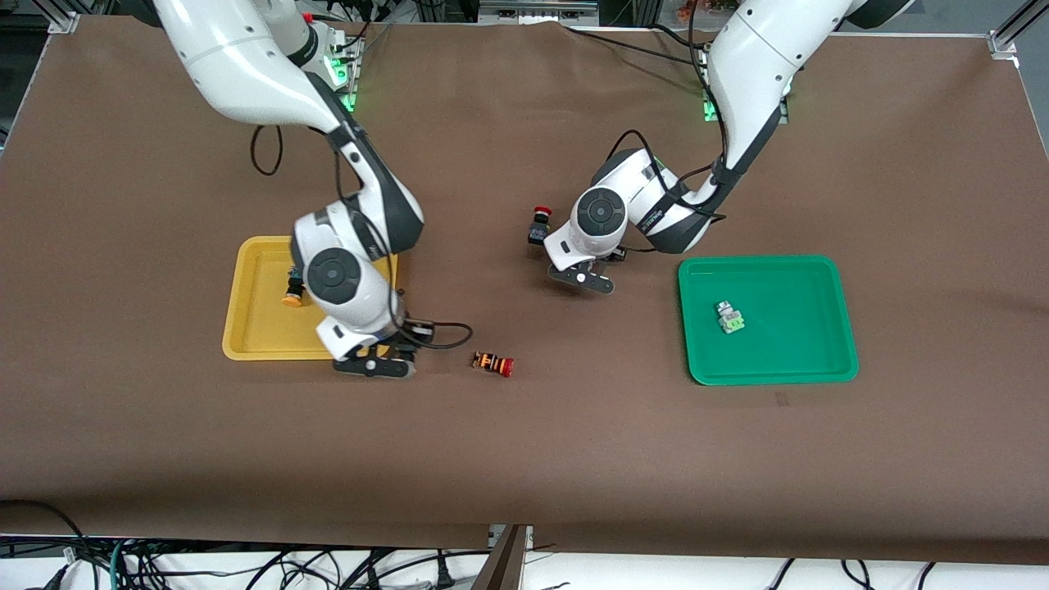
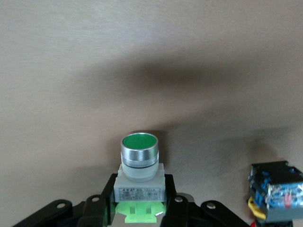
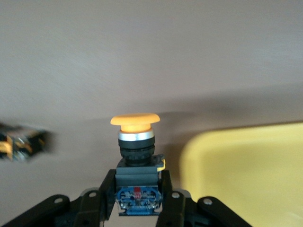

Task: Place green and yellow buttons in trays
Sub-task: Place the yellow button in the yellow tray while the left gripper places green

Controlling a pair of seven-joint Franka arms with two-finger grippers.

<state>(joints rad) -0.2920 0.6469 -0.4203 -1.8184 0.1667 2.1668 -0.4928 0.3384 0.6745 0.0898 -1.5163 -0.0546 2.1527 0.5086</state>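
**Both grippers hold a button each, near the trays**

Left gripper [image 2: 139,213] is clamped on a green button [image 2: 139,163], fingers pressed against the two sides of its pale body. This button has a flat green cap in a silver ring, a translucent white collar and a white block below; a small label with printed lines sits on that block, too fine to read, and a pale green piece shows under it between the fingers. In the front view the left gripper [image 1: 583,277] is over bare brown table [image 1: 574,451], between the green tray [image 1: 844,328] and a red-capped black switch [image 1: 538,225] standing close by.

Right gripper [image 3: 137,208] grips a yellow button [image 3: 136,142] by its black body. Its cap is a wide orange-yellow mushroom on a silver ring and black neck; a blue terminal block with a red mark shows at the base. No writing can be read there. From the front the right gripper [image 1: 373,363] is over the edge of the yellow tray [image 1: 246,328] nearest the camera, at its corner toward the table's middle.

A second yellow button [image 1: 293,288] lies in the yellow tray, partly hidden by the right arm. A second green button [image 1: 728,318] lies on its side in the green tray, near the middle. A striped orange-and-black switch [image 1: 493,363] with a red cap lies on the table beside the right gripper.
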